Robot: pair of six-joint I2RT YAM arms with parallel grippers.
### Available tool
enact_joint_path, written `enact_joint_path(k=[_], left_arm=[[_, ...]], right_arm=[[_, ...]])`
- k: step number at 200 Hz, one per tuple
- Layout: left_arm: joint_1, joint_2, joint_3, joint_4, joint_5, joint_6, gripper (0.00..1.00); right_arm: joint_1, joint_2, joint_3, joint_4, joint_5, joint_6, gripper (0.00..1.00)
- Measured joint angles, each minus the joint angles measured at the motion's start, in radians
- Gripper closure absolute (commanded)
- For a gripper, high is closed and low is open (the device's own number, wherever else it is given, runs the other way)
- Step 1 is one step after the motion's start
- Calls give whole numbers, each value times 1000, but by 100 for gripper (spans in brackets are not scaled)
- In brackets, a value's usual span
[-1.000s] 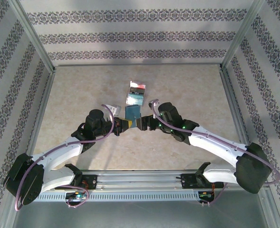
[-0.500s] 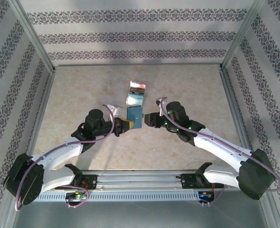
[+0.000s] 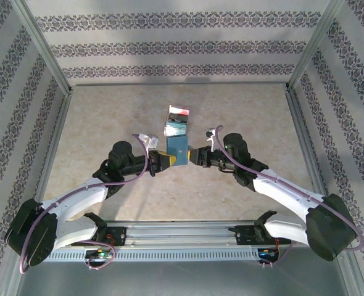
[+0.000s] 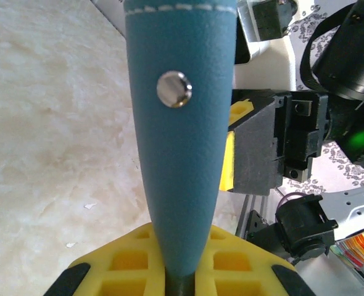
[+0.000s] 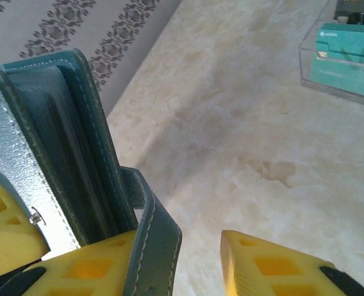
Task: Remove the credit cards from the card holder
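Observation:
The slate-blue card holder [image 3: 177, 150] is held off the table by my left gripper [image 3: 164, 161], which is shut on its lower end. In the left wrist view the card holder [image 4: 179, 142] rises upright from between the yellow pads [image 4: 114, 265], its snap stud facing the camera. My right gripper [image 3: 196, 155] is at the holder's right edge. In the right wrist view the card holder [image 5: 65, 142] gapes open at left. Its strap [image 5: 151, 240] lies against the left pad, and the jaws stand apart with bare table between them. A teal credit card [image 5: 348, 52] lies in a clear tray.
The clear tray [image 3: 176, 121] with cards stands just behind the grippers, mid-table. Patterned walls and metal posts [image 3: 44, 43] close in the table on three sides. The beige table [image 3: 108, 117] spreads to the left and right.
My right gripper's jaws have narrowed, and its arm has swung a little to the right. The card holder has shifted slightly right in my left gripper, its face turned more to the camera.

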Motion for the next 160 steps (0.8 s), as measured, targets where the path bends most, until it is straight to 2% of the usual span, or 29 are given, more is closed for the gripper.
enact_joint_path(k=[86, 125, 138, 160], left_arm=[[6, 64, 0, 124, 84, -66, 100], [13, 113, 0, 179, 103, -109, 100], [13, 122, 0, 184, 103, -117, 98], [13, 124, 1, 188, 105, -128, 89]], right_arm=[[-30, -69, -70, 121, -93, 29, 63], [-36, -69, -86, 166, -118, 50, 79], [-35, -69, -91, 184, -130, 57, 88], [-35, -68, -93, 203, -137, 69, 97]])
